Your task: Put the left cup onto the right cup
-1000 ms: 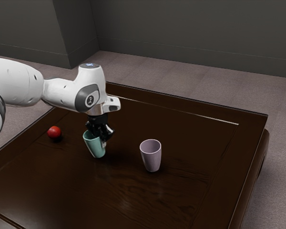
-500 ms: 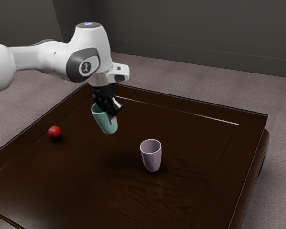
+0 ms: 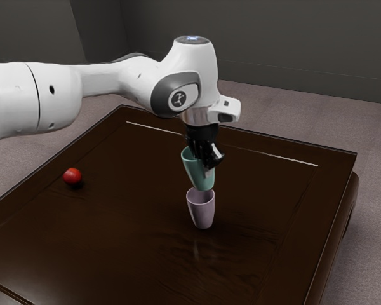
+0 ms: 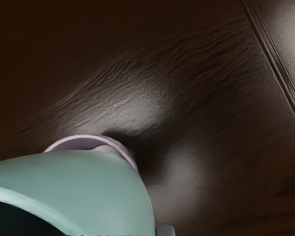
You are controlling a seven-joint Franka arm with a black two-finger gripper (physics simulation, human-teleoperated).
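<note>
Transport phase of the stacking task, seen from the hand outward. Nearest the wrist camera, the teal cup (image 4: 73,191) hangs just under the hand; past its wall the rim of the lilac cup (image 4: 88,142) shows, standing on the dark wooden table (image 4: 196,98).

In the exterior view, the gripper (image 3: 208,165) pinches the teal cup (image 3: 199,173) by its rim wall, seemingly with one finger inside and one outside. The cup hangs slightly tilted, mouth up, directly over the lilac cup (image 3: 200,210). Its base sits at the level of the lilac rim; whether the two touch cannot be told.

Change over the last second: the teal cup, then low over the table (image 3: 114,248) between the red ball (image 3: 72,176) and the lilac cup, has been raised and carried toward the exterior view's right until the cups line up. The lilac cup and the ball have not moved.

Significance: lift and transfer appear complete. What remains, by judgement, is a short descent to seat the teal base in the lilac mouth, then release. The tilt is the main risk, since an off-axis base could catch the rim and tip the lower cup.
</note>
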